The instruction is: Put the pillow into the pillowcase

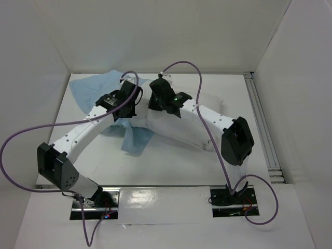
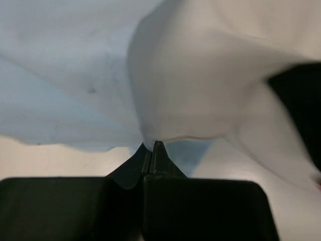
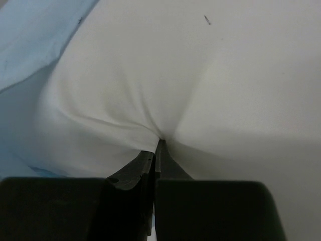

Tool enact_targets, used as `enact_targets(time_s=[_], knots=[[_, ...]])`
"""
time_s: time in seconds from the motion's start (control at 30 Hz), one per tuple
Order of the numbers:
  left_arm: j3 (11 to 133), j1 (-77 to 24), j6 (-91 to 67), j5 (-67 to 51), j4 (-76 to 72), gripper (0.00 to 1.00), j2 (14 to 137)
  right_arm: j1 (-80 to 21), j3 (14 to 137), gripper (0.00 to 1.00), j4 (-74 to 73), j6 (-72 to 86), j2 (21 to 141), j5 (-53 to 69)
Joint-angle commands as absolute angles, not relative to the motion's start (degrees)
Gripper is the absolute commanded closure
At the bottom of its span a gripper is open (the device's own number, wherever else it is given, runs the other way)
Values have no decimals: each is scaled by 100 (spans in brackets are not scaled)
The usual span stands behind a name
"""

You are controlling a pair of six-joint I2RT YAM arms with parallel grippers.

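White walls (image 1: pixel 171 31) box in a white table (image 1: pixel 171 166), and on it the pillow (image 1: pixel 174 132) lies near the middle, partly under the arms. The right gripper (image 3: pixel 159 145) has its jaws pressed together on a pucker of pillow fabric; the left gripper (image 2: pixel 153 148) is closed too, nipping the pillowcase's edge. The pale blue pillowcase (image 1: pixel 88 88) sprawls rumpled from the far left corner to just beside the pillow

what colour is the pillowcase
Pale blue; the pillowcase shows best in the top external view.
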State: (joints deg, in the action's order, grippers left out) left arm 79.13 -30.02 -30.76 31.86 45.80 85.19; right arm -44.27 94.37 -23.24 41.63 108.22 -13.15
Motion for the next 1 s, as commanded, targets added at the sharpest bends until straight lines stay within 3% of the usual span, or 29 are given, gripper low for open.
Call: enact_targets(time_s=[0.0, 0.07, 0.2, 0.47, 0.6, 0.63, 0.67, 0.73, 0.77, 0.8, 0.83, 0.97], knots=[[8936, -3085, -2232, 691, 3789, 100, 8350, -4175, 10202, 100, -2109, 4061, 10784, -1458], [9928, -3085, -2163, -676, 3648, 100, 8402, -4044, 10545, 100, -2109, 3999, 10715, -1520], [10679, -3155, -2285, -1634, 3586, 100, 8622, -4130, 10101, 100, -1768, 4130, 10249, -1652], [7678, -3032, -2927, -2091, 3156, 100, 7876, -4702, 7966, 100, -838, 5229, 9862, -1222], [7286, -2979, -3006, -1864, 3391, 100, 7331, -4764, 7892, 100, -983, 5152, 9721, -1160], [7391, -2979, -2928, -1768, 3532, 97, 7278, -4764, 7953, 96, -1150, 5150, 9642, -1291], [7644, -2979, -2927, -1575, 3864, 85, 7277, -4703, 7954, 72, -1412, 5072, 9563, -1362], [7935, -2927, -2708, -1512, 4130, 60, 7277, -4632, 7954, 45, -1581, 4887, 9161, -1581], [8084, -2927, -2646, -1460, 4244, 42, 7330, -4536, 7954, 35, -1669, 4800, 9019, -1634], [8399, -2927, -2593, -1407, 4437, 35, 7382, -4483, 8032, 26, -1887, 4686, 8887, -1696], [8559, -2927, -2497, -1406, 4517, 33, 7383, -4361, 8120, 14, -2055, 4450, 8677, -1836], [9096, -2813, -2435, -1248, 4649, 37, 7523, -3991, 8656, 2, -2925, 3895, 8456, -2064]])
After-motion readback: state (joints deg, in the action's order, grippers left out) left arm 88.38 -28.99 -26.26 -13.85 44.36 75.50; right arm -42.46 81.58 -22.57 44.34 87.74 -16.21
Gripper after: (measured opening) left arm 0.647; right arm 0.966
